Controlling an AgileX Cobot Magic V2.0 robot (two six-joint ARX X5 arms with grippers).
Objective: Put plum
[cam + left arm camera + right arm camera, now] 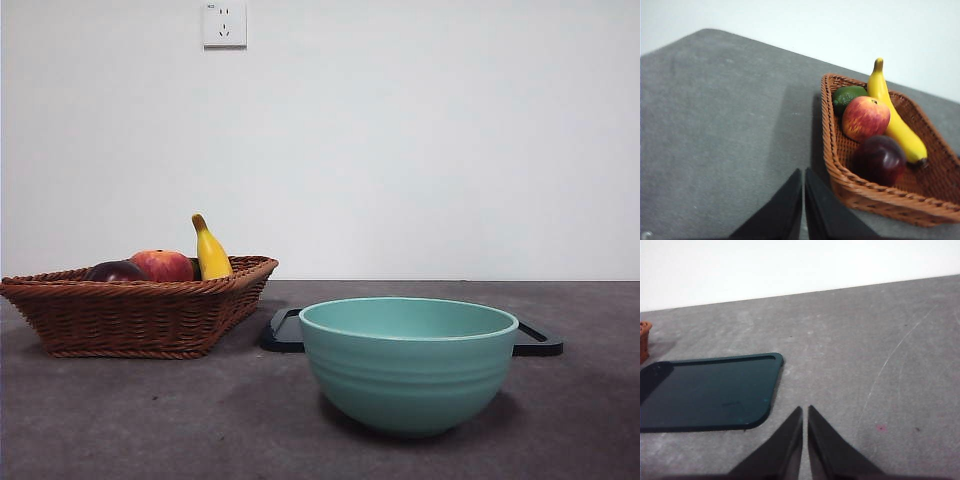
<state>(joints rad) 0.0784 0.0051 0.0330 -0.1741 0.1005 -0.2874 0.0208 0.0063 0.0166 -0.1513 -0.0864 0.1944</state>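
The dark purple plum [881, 159] lies in the brown wicker basket [875, 194], next to a red-orange fruit [865, 118], a yellow banana [895, 122] and a green fruit [847, 96]. In the front view the plum [114, 271] peeks over the basket's rim [140, 310] at the left. My left gripper [803, 172] is shut and empty, above the table just beside the basket. My right gripper [805, 410] is shut and empty, above bare table beside a dark flat tray [705, 390]. Neither gripper shows in the front view.
A teal bowl [408, 360] stands in the near middle of the grey table. The dark tray [535, 340] lies behind it. A white wall with a socket [224, 24] closes the back.
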